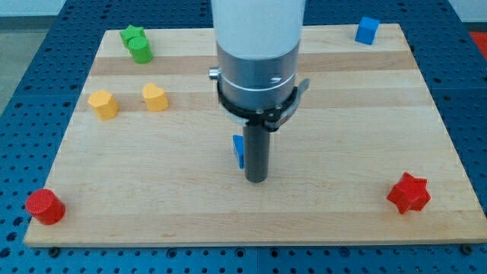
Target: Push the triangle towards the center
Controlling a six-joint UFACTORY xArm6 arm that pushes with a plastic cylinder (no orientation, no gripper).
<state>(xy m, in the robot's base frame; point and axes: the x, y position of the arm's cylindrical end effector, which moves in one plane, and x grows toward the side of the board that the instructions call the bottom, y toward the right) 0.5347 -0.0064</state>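
Note:
My rod comes down from the white and grey arm at the view's middle, and my tip rests on the wooden board. A small blue block, likely the triangle, shows just left of the rod and is mostly hidden behind it. It looks to be touching or very close to the rod; its full shape cannot be made out.
A green star and green cylinder sit at top left. A yellow block and a yellow heart lie at left. A red cylinder is at bottom left, a red star at bottom right, a blue cube at top right.

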